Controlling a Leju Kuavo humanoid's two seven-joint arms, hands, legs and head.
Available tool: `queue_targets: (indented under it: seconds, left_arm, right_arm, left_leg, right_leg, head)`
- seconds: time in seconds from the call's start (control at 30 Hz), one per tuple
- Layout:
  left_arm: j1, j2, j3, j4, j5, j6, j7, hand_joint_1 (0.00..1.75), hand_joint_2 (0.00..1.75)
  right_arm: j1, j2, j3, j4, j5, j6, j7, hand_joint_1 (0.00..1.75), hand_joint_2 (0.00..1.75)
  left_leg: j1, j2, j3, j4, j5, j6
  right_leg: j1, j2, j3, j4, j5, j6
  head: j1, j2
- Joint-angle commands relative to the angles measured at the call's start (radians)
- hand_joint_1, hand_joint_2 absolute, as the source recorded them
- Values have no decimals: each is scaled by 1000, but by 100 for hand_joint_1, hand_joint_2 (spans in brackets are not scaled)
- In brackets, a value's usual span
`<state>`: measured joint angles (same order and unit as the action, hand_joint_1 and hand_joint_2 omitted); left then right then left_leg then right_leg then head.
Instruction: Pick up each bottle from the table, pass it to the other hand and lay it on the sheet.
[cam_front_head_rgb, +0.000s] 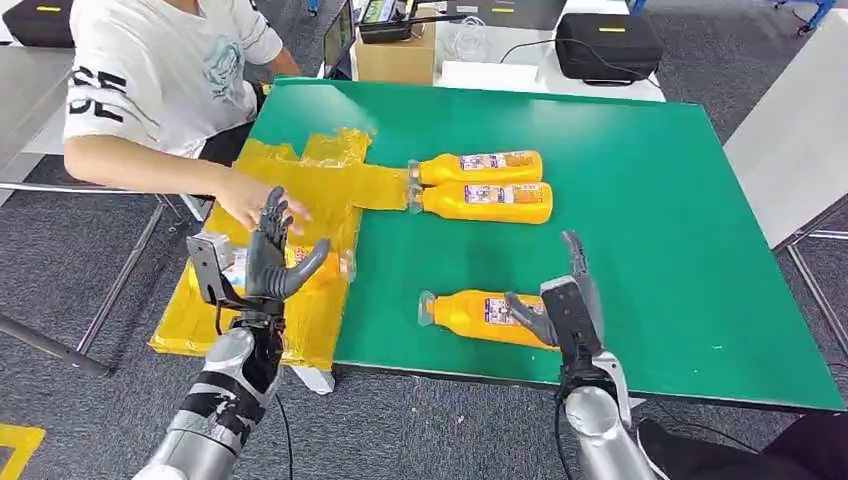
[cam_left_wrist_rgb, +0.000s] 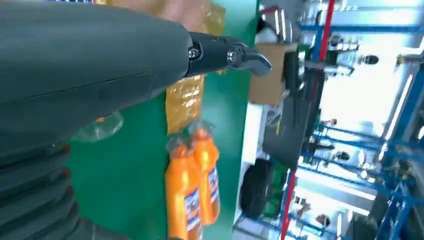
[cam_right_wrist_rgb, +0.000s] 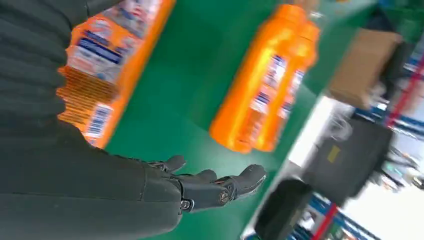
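Observation:
Two orange bottles (cam_front_head_rgb: 480, 166) (cam_front_head_rgb: 486, 202) lie side by side mid-table, caps touching the yellow sheet (cam_front_head_rgb: 330, 185); the pair (cam_left_wrist_rgb: 192, 185) (cam_right_wrist_rgb: 265, 85) shows in both wrist views. A third bottle (cam_front_head_rgb: 478, 314) (cam_right_wrist_rgb: 105, 55) lies near the front edge. My right hand (cam_front_head_rgb: 565, 300) is open beside its base, raised well above the table, fingers (cam_right_wrist_rgb: 215, 185) straight. My left hand (cam_front_head_rgb: 270, 255) is open with fingers spread above the sheet, over another bottle (cam_front_head_rgb: 303, 259) lying there. That bottle is partly hidden by the hand.
A person sits at the far left with a hand (cam_front_head_rgb: 255, 200) reaching over the sheet just beyond my left hand. The green table (cam_front_head_rgb: 650, 200) has bare room on its right half. A cardboard box (cam_front_head_rgb: 395, 55) and black cases stand behind it.

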<state>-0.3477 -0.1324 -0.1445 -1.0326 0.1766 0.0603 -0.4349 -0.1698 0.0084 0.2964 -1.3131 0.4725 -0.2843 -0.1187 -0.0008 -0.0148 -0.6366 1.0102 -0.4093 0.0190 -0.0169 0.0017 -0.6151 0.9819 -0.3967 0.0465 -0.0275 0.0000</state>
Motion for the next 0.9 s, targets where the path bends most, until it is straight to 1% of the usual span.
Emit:
queue_targets:
  seconds: [0.03, 0.17, 0.2, 0.27, 0.3, 0.37, 0.4, 0.43, 0.5, 0.53, 0.57, 0.6, 0.63, 0.7, 0.73, 0.77, 0.8, 0.83, 0.87, 0.9]
  left_arm:
    - [-28, 18, -35, 101, 17, -9, 17, 0, 175]
    - [-30, 17, -36, 101, 16, -9, 17, 0, 175]
    - [-30, 17, -37, 101, 16, -9, 18, 0, 175]
    - [-33, 15, -35, 109, 17, -14, 17, 0, 175]
    - [-34, 15, -35, 112, 17, -15, 17, 0, 175]
    - [-40, 13, -34, 130, 20, -15, 16, 0, 175]
    - [-43, 12, -35, 141, 13, 0, 10, 0, 175]
    - [-46, 14, -41, 146, 2, 7, 2, 0, 175]
    - [-57, 16, -54, 164, -30, 41, -12, 0, 175]
    - [-60, 15, -55, 168, -41, 51, -18, 0, 175]
    - [-60, 13, -52, 168, -41, 47, -18, 0, 175]
    - [-60, 16, -60, 167, -52, 45, -21, 0, 175]
    - [-59, 14, -56, 165, -54, 40, -21, 0, 175]
    - [-55, 12, -56, 161, -57, 21, -19, 0, 175]
    - [-54, 12, -57, 160, -57, 12, -17, 0, 175]
    - [-54, 12, -57, 163, -57, 3, -16, 0, 175]
    - [-53, 12, -57, 164, -57, 3, -16, 0, 175]
    - [-55, 12, -57, 170, -52, -12, -12, 0, 175]
    - [-61, 13, -57, 185, -48, -29, -10, 0, 175]
    - [-73, 11, -55, 210, -30, -69, -6, 0, 175]
  right_arm:
    - [-28, -90, 59, 140, 96, 64, 86, 0, 175]
    - [-27, -91, 57, 141, 95, 64, 85, 0, 175]
    - [-30, -95, 63, 144, 103, 80, 96, 0, 175]
    - [-24, -102, 53, 148, 109, 113, 112, 0, 175]
    - [-19, -107, 51, 150, 109, 118, 113, 0, 175]
    - [-14, -118, 52, 160, 117, 141, 120, 0, 175]
    - [-10, -121, 50, 166, 121, 148, 120, 0, 175]
    - [-10, -123, 54, 172, 126, 153, 120, 0, 175]
    - [-14, -126, 59, 188, 140, 166, 122, 0, 175]
    - [-18, -128, 62, 196, 148, 170, 124, 0, 175]
    - [-22, -131, 66, 203, 155, 177, 126, 0, 175]
    - [-25, -140, 74, 211, 164, 193, 132, 0, 175]
    - [-26, -148, 77, 215, 169, 202, 135, 0, 175]
    - [-38, -176, 97, 234, 194, 235, 153, 0, 175]
    - [-48, -193, 110, 246, 204, 264, 164, 0, 175]
    - [-67, -216, 125, 264, 205, 306, 169, 0, 175]
    - [-70, -221, 123, 267, 202, 311, 168, 0, 175]
    - [-89, -238, 142, 285, 204, 355, 171, 73, 175]
    - [-125, -271, 175, 310, 195, 426, 166, 159, 175]
    - [-172, -308, 217, 342, 184, 504, 159, 171, 175]
  left_leg:
    - [1, 1, 6, -1, -2, -1]
    - [0, 1, 3, -1, -1, -1]
    - [1, 1, 3, -1, -1, -1]
    - [1, 2, 8, 0, -3, -2]
    - [1, 1, 5, -1, -2, -1]
    - [1, 0, 5, -1, -1, -1]
    - [0, 0, 3, -1, -1, -1]
    - [1, 0, 6, -1, -2, -1]
    - [1, 0, 3, -1, 0, -1]
    - [1, 0, 6, -1, -2, -1]
    - [1, 0, 5, -1, -1, -1]
    - [1, 0, 3, -1, -1, -1]
    - [1, 0, 6, -1, -1, -1]
    - [1, 0, 3, -1, 0, -1]
    - [1, 0, 6, -1, -2, -1]
    - [1, -1, 5, -1, -1, -1]
    - [1, 0, 7, -1, -2, -1]
    - [1, 0, 5, -1, -1, -1]
    - [1, -1, 4, -1, -1, -1]
    - [1, 0, 6, 0, -1, -1]
  right_leg:
    - [1, 0, 6, -2, -1, -2]
    - [1, 0, 3, -1, -1, -1]
    - [1, 0, 3, -1, -1, -1]
    - [2, 0, 8, -1, -3, -3]
    - [1, 0, 5, -1, -1, -2]
    - [1, -1, 5, -1, -1, -2]
    - [1, -1, 3, -1, -1, -1]
    - [1, -1, 6, -2, -2, -2]
    - [1, -1, 3, -1, -1, -1]
    - [2, -1, 6, -2, -2, -2]
    - [1, -2, 5, -1, -1, -2]
    - [1, -1, 3, -1, -1, -1]
    - [2, -1, 6, -2, -1, -2]
    - [1, -1, 3, -1, -1, -1]
    - [2, -2, 7, -2, -2, -2]
    - [1, -2, 5, -2, -1, -1]
    - [2, -1, 7, -2, -2, -2]
    - [1, -1, 5, -2, -1, -1]
    - [1, -1, 5, -2, -1, -1]
    - [1, -1, 6, -2, -1, -1]
  head:
    - [0, 0]
    - [0, 0]
    - [1, 0]
    - [0, 0]
    - [0, 0]
    - [0, 0]
    - [0, 0]
    - [0, 0]
    - [0, 0]
    - [0, 0]
    - [1, 0]
    - [0, 0]
    - [1, 0]
    - [0, 0]
    - [0, 0]
    - [0, 0]
    - [0, 0]
    - [0, 0]
    - [0, 0]
    - [1, 0]
